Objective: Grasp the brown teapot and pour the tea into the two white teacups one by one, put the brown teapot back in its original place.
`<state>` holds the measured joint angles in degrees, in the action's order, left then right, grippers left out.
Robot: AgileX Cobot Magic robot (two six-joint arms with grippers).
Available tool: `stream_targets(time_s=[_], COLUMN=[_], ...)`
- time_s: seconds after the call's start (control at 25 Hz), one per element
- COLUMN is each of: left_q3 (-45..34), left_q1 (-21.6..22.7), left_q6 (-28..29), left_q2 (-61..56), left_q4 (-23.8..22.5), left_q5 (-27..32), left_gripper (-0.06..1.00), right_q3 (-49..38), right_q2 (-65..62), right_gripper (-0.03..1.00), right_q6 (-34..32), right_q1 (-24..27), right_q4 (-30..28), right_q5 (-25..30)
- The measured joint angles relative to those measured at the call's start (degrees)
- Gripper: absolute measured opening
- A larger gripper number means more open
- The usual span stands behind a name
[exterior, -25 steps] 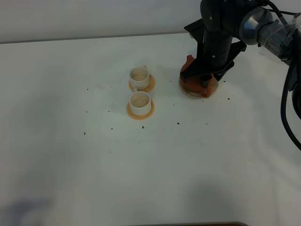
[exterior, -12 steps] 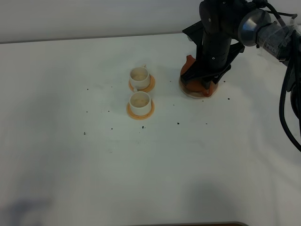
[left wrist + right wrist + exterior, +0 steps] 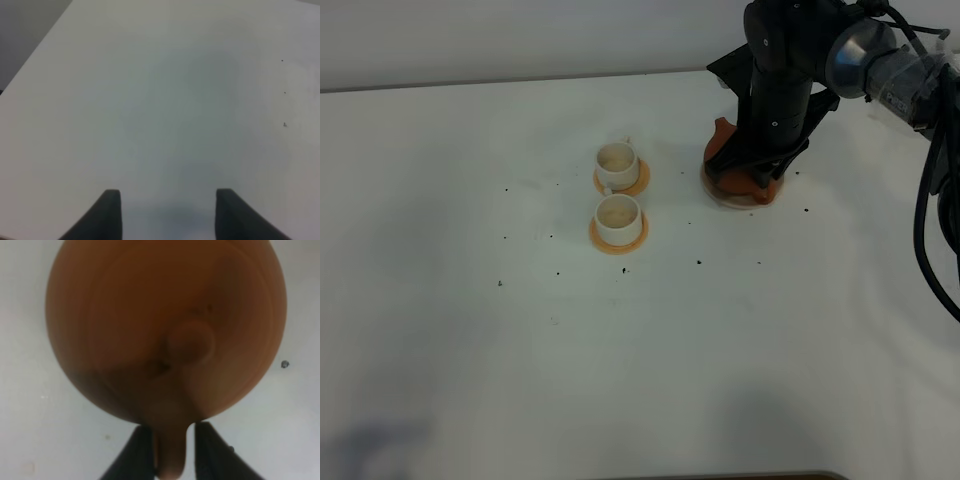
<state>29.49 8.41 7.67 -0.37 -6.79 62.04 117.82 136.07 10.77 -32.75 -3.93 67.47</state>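
Right jaws narrowed from a second ago, pinching brown teapot (image 3: 165, 330) by its handle, left jaws apart

Since earlier: right gripper (image 3: 172, 456) at the same height, jaws tight around brown teapot (image 3: 165, 330) handle.

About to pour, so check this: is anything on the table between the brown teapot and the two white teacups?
Nothing visible does. Only bare table lies between the brown teapot and the farther teacup or the nearer teacup.
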Motion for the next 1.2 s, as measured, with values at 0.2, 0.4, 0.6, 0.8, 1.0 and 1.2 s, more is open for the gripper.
stream_targets(time_s=[0.2,0.4,0.6,0.8,1.0,1.2], left_q3=[0.0,0.0,0.0,0.0,0.0,0.0], left_q1=[0.0,0.0,0.0,0.0,0.0,0.0], left_q6=[0.0,0.0,0.0,0.0,0.0,0.0], left_q2=[0.0,0.0,0.0,0.0,0.0,0.0], left_q4=[0.0,0.0,0.0,0.0,0.0,0.0], left_q5=[0.0,0.0,0.0,0.0,0.0,0.0], left_gripper=[0.43,0.43,0.43,0.43,0.43,0.43], right_q3=[0.0,0.0,0.0,0.0,0.0,0.39], right_q2=[0.0,0.0,0.0,0.0,0.0,-0.05], right_gripper=[0.1,0.1,0.1,0.1,0.1,0.1], right_q6=[-0.05,-0.05,0.0,0.0,0.0,-0.06], right_q1=[0.0,0.0,0.0,0.0,0.0,0.0], right_q4=[-0.05,-0.05,-0.05,-0.05,-0.05,-0.05], right_q5=[0.12,0.72,0.99,1.01,1.06,1.39])
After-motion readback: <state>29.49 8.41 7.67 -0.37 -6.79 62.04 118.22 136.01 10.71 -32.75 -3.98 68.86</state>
